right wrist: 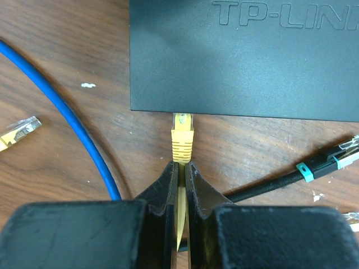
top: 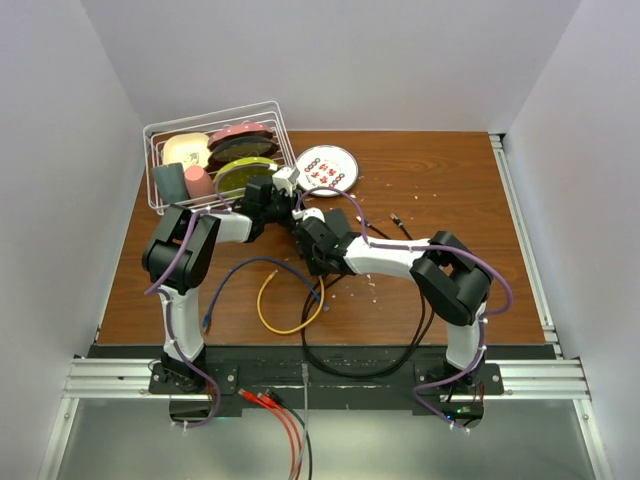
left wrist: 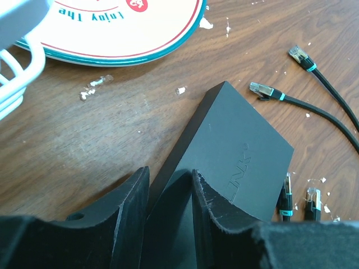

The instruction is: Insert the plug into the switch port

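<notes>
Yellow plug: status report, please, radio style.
Left gripper shut on switch. Right gripper shut on yellow cable; plug tip at switch edge. Switch between them.

We are seeing bright, even light falling from above; in the top view only faint, soft shadows are lying on the counter (top: 470, 180). In the left wrist view, pale glare is washing out the wood at left. The box (right wrist: 241, 61) and plug (right wrist: 182, 134) are showing crisp, while the left hand (left wrist: 169, 178) and right hand (right wrist: 180, 167) are reading dark and slightly soft near the lens.
</notes>
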Controlling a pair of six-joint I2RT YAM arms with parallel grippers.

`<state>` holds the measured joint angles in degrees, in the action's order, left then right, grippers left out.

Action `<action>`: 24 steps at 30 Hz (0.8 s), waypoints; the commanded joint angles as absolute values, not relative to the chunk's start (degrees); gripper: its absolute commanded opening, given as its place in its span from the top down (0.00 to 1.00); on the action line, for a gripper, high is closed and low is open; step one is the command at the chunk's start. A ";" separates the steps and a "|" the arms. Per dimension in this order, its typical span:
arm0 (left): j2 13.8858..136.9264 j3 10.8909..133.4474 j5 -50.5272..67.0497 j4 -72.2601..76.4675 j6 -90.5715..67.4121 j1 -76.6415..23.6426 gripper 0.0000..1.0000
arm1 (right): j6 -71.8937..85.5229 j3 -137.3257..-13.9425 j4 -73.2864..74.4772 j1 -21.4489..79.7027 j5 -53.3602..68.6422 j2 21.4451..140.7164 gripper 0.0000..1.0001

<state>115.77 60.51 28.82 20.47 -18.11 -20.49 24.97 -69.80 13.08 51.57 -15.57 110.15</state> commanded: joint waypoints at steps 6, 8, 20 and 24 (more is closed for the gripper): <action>119.71 55.02 31.11 -5.45 -15.03 -24.08 1.00 | 26.89 -76.03 -11.08 47.11 -25.84 108.99 1.00; 119.62 54.93 30.68 -5.54 -15.03 -24.08 1.00 | 27.25 -75.33 -11.68 47.11 -25.93 108.20 1.00; 117.78 54.93 26.73 -6.33 -14.94 -23.73 1.00 | 30.41 -68.12 -10.46 47.11 -20.13 107.23 1.00; 114.80 54.75 22.86 -6.59 -15.21 -23.20 1.00 | 30.59 -65.31 -9.85 47.11 -17.41 107.31 1.00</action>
